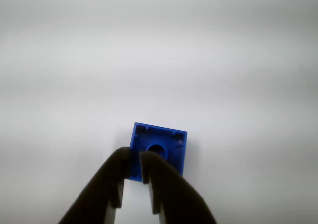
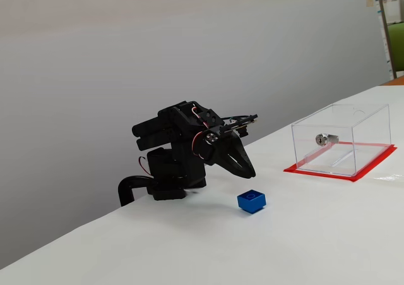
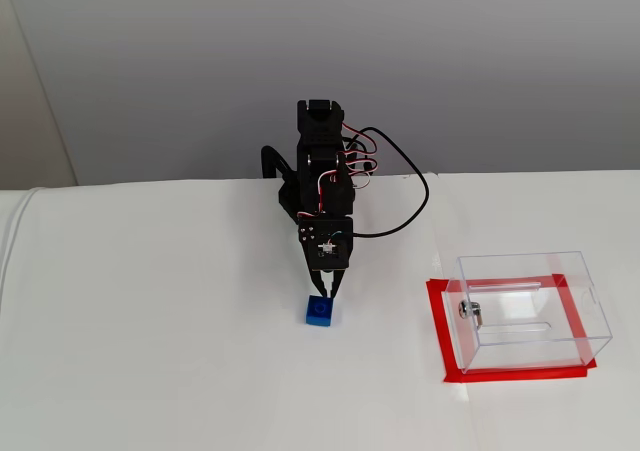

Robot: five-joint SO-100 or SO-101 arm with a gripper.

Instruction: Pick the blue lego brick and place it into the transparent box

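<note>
The blue lego brick [image 1: 174, 149] lies on the white table, small and squarish upside down with its hollow underside facing up. It also shows in both fixed views [image 2: 252, 200] [image 3: 319, 311]. My black gripper [image 1: 135, 157] hangs just above the brick's near edge, fingers nearly together and holding nothing. It also shows in both fixed views [image 2: 250, 172] [image 3: 323, 290], where its tip is a little above and behind the brick. The transparent box [image 2: 341, 139] [image 3: 530, 311] stands to the right on a red base mat [image 3: 440, 341], with a silver lock [image 2: 326, 138] on its wall.
The arm's black base [image 2: 165, 177] sits at the table's back edge [image 3: 150, 185] by a grey wall. A black cable [image 3: 415, 186] loops to the right of the arm. White table surface [image 3: 150, 321] lies between brick and box.
</note>
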